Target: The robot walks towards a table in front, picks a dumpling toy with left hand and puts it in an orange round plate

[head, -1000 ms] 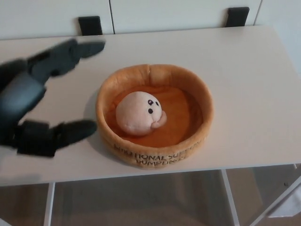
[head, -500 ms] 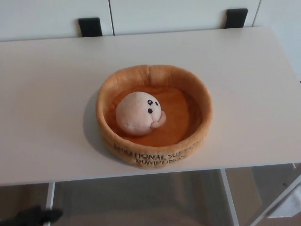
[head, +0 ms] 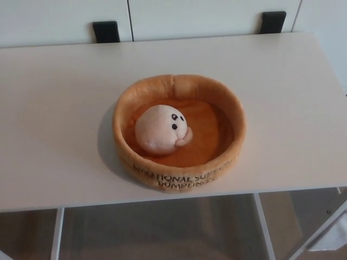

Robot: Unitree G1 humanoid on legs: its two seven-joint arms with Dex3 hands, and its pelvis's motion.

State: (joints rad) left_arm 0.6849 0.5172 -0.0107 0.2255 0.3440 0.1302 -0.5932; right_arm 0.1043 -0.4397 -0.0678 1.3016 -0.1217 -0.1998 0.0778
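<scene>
desk (head: 65, 135): a white top is seen filling most of the view, with its near edge running across the lower part; the floor shows beneath it.
wall behind: pale panels are seen along the far side, with two black brackets (head: 105, 31) set against the desk's far edge, one left and one right.
orange round plate (head: 227, 157): a soft plush dish with a raised rim is placed near the middle of the desk, slightly toward the near edge; dark lettering is printed on its near wall, only partly readable.
dumpling toy (head: 160, 129): it is seen resting inside the plate, on the left half of the floor of the dish, with its small dark face turned to the right; nothing is touching it.
left robot hand: not in view, so its state cannot be told. a second ago it was spread wide over the desk just left of the plate; half a second ago only a dark tip was left at the lower left corner; now it is gone from the picture.
right robot hand: not in view.
what has changed: the arm has been pulled back while plate and toy have stayed put.
meaning for the task: the placement is judged done, with the toy released in the plate and nothing further needed.
</scene>
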